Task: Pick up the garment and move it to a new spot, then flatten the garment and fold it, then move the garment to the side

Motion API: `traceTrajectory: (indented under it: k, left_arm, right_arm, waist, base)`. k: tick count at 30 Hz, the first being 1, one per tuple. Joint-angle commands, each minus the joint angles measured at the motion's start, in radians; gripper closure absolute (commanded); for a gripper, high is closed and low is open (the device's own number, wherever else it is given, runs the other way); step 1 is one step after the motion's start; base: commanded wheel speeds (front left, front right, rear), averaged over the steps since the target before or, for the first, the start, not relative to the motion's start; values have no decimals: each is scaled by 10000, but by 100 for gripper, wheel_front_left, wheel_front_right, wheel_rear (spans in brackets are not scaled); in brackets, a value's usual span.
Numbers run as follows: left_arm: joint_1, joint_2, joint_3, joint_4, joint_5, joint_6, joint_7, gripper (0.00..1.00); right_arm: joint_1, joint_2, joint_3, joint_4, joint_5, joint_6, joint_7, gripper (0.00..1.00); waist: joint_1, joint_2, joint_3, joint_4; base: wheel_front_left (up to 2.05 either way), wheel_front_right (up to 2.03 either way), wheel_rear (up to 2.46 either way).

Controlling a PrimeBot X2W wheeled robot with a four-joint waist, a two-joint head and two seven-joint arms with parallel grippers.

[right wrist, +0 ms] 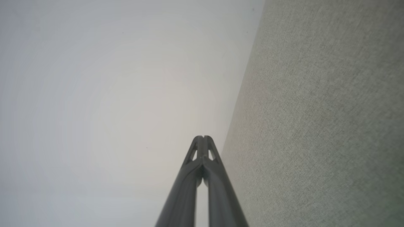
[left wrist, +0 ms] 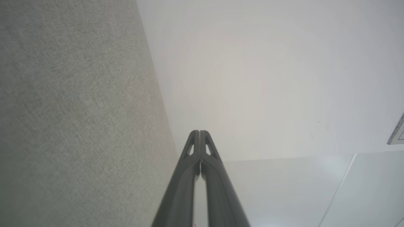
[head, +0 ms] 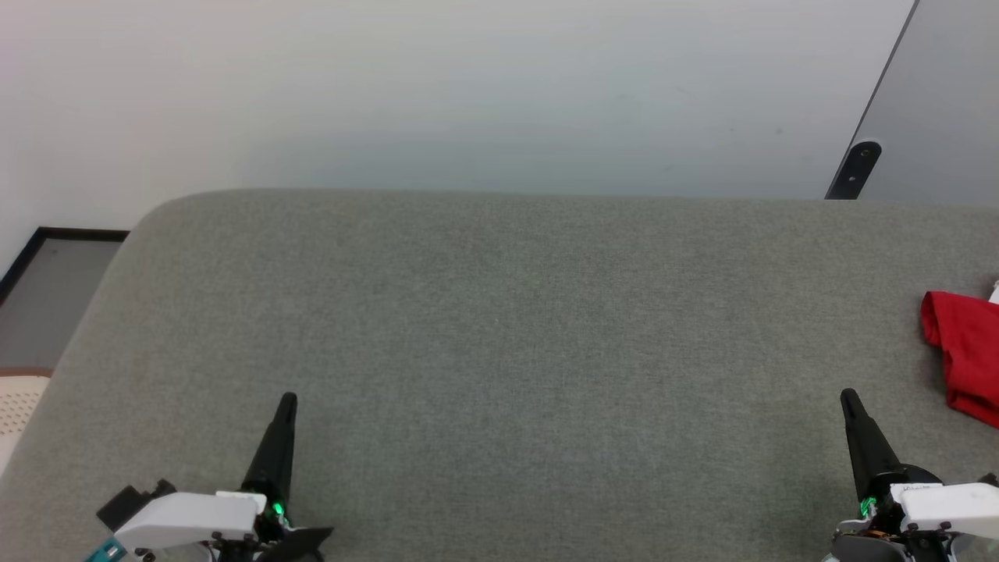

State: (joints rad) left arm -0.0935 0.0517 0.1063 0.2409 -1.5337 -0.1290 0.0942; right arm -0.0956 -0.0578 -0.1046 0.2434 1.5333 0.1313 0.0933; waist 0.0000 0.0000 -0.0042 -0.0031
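both grippers are resting closed and empty over the grey surface [head: 499, 351]

left gripper [head: 287, 400] and right gripper [head: 848, 396] are sitting well apart; the garment [head: 964, 355] is lying bunched far right.

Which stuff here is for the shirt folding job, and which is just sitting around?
For the job: red garment, at the right edge of the grey surface; left gripper and right gripper, jaws shut, empty.

Just lying about: black bracket, far right; cream perforated thing, far left.

Red garment [head: 966, 351] partly beyond the head view's right edge, its shape unclear
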Motion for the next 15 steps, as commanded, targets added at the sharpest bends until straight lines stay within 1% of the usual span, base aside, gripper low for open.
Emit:
traceTrajectory:
  k: [1, 11, 15]
  left_arm:
    - [-129, -8, 45, 4, -191, -29, 56, 100]
    - [-212, -19, 109, 57, -828, -32, 231, 100]
    - [-205, -18, 106, 57, -810, -32, 234, 100]
  right_arm:
    - [-129, 39, -45, 6, 174, -9, 59, 100]
    - [-192, 98, -120, 23, 822, -10, 242, 100]
    - [-194, 96, -115, 24, 811, -10, 245, 100]
  waist:
    - [0, 0, 9, 5]
    - [0, 0, 71, 30]
    - [0, 0, 73, 31]
  base:
    - [0, 0, 0]
    - [0, 0, 0]
    - [0, 0, 0]
